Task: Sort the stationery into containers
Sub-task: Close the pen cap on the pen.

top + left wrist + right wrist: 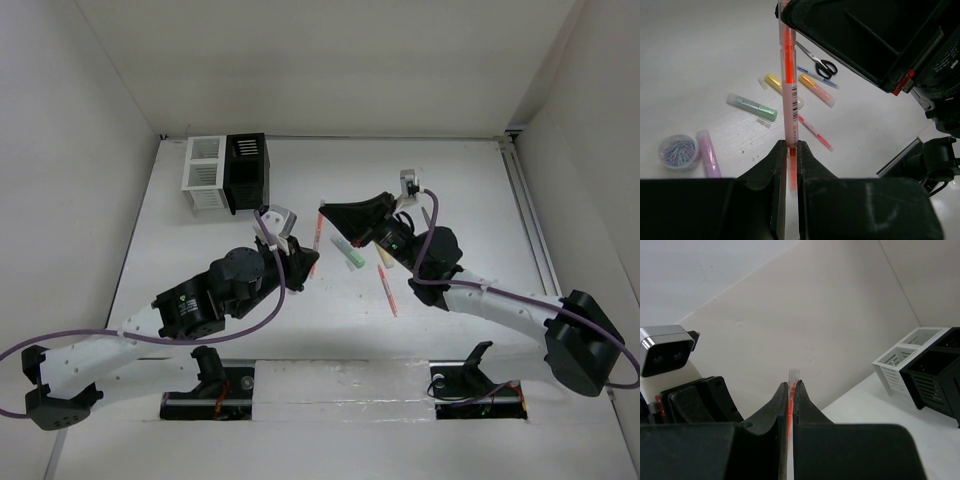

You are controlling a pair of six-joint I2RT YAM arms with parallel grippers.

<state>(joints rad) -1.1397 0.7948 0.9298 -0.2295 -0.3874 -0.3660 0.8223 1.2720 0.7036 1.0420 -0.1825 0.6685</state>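
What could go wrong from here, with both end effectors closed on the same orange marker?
1. The left end effector and the right end effector both clamp the orange marker, each near one end. If either arm moves before one releases, the marker may twist, slip or snap free.
2. A dropped marker would likely land among the loose items on the table, such as the green marker, and knock them about.
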